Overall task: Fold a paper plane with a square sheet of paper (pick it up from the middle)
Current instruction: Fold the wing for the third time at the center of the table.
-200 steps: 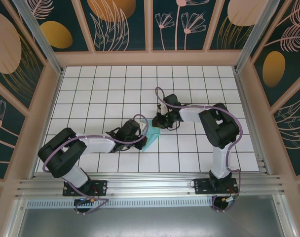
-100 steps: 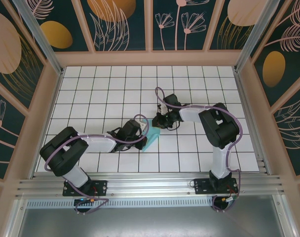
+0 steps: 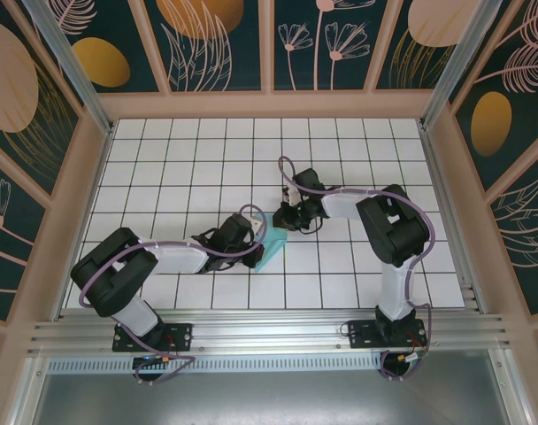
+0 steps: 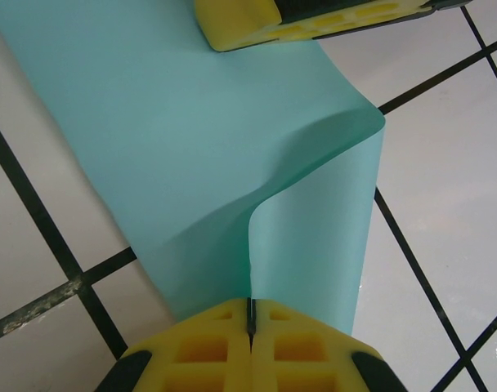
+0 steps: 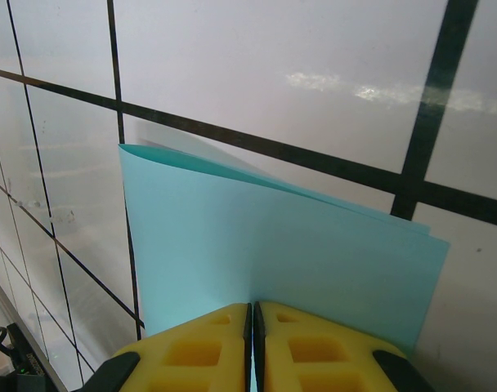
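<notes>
- broadly, the white tiled table (image 3: 163, 159) carries everything. both arms reach in from the near edge and meet just left of its middle, probably because either arm can get there without stretching.
- next, the sheet of paper (image 3: 271, 252) is there near the table's centre, held between the two arms' ends. it is doubled over into a narrower strip, not yet a dart, so i judge the folding to be at an early stage.
- seen from above, its long axis runs on a diagonal, the far end to the right and the near end to the left. it has no pointed nose, so it has no real heading yet.
- from the right wrist, the sheet (image 5: 265, 237) shows two layers joined by a soft rounded bend on one side. the loose edges opposite do not quite line up, and the crease looks unpressed.
- from the left wrist, the sheet (image 4: 191, 147) buckles up into a curl close to the pads, likely because the two grips crowd it slightly. whether its underside rests on the tiles i cannot tell.
- the left hand (image 4: 250, 327) has its yellow pads pressed together on the near end of the paper, pinching it.
- the right hand (image 5: 252, 327) likewise pinches the far end, its pads closed with the doubled layers between them. holding both ends seems meant to keep the strip taut and steady for creasing.
- one of the right hand's fingertips (image 4: 236, 16) shows at the top of the left wrist view, lying on the paper.
</notes>
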`<action>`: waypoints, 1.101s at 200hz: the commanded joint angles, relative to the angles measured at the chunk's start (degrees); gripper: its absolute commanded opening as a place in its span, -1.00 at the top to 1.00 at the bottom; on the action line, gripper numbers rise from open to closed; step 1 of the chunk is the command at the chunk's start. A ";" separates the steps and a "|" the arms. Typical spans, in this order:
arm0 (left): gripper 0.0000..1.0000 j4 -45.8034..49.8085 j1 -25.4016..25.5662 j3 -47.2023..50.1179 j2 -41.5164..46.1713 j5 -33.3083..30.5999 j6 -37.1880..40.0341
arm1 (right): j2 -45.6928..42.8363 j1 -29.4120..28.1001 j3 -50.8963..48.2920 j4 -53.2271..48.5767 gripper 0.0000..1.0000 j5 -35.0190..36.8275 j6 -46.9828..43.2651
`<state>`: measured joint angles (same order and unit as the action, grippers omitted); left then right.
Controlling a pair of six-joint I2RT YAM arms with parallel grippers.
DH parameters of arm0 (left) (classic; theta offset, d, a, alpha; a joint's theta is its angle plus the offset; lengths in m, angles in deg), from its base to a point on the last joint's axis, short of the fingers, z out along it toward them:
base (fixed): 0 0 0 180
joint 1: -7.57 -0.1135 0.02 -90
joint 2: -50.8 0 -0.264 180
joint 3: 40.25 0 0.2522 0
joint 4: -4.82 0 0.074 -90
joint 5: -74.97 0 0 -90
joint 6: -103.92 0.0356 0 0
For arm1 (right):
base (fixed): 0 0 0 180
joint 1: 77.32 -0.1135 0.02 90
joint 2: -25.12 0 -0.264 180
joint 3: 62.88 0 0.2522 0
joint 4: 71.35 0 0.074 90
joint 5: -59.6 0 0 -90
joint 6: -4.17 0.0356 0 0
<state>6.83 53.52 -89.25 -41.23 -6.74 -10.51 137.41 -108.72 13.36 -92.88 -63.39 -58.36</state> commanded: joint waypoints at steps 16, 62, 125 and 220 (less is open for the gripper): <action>0.98 0.93 -0.50 0.21 1.91 -2.54 -1.42 | 1.97 -1.03 -1.74 -2.17 0.72 3.77 -0.22; 0.96 0.45 -0.53 0.02 1.63 -1.65 -1.42 | 2.23 -0.99 -1.91 -1.96 0.72 3.73 -0.04; 0.95 1.87 -0.52 -0.32 1.94 -2.25 -2.12 | 2.33 -1.01 -1.46 -2.32 0.72 3.81 -0.30; 0.94 1.38 -0.51 0.35 4.04 1.49 -5.63 | 2.20 -1.03 -1.82 -2.60 0.72 3.99 -0.70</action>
<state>7.73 53.30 -88.95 -38.93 -5.60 -14.62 137.41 -108.72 13.36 -92.88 -63.28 -58.36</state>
